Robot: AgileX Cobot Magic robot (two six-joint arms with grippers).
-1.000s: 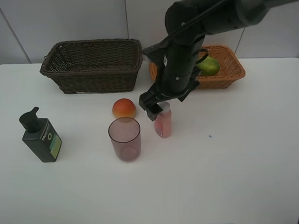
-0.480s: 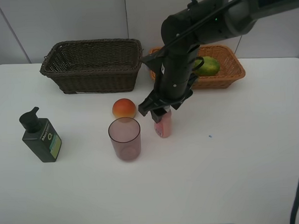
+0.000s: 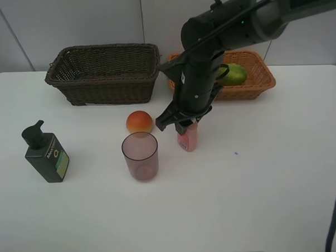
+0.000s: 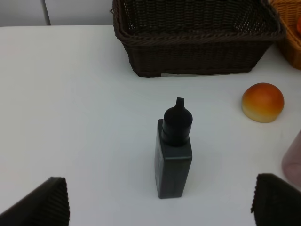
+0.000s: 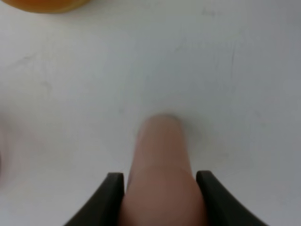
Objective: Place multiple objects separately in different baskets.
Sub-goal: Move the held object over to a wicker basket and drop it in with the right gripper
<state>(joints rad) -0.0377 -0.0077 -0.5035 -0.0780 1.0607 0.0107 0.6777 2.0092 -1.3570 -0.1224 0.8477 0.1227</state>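
Observation:
My right gripper (image 3: 183, 126) is shut on the cap end of the small pink bottle (image 3: 188, 138); the right wrist view shows the bottle (image 5: 161, 169) between both fingers (image 5: 111, 200). The bottle's base is at or just above the table. The mauve cup (image 3: 140, 155) and the peach-like fruit (image 3: 139, 121) stand just left of it. The green fruit (image 3: 234, 74) lies in the tan basket (image 3: 259, 84). The dark green pump bottle (image 3: 45, 154) stands far left, and shows upright in the left wrist view (image 4: 175, 150), ahead of my open left gripper (image 4: 160, 207). The orange is hidden.
The deep dark brown basket (image 3: 104, 73) stands at the back left, and also shows in the left wrist view (image 4: 197, 52). My right arm crosses in front of the tan basket's left end. White table with its far edge against a wall.
My right gripper has come down onto the pink bottle's cap and shut on it. The bottle has shifted slightly to the right.

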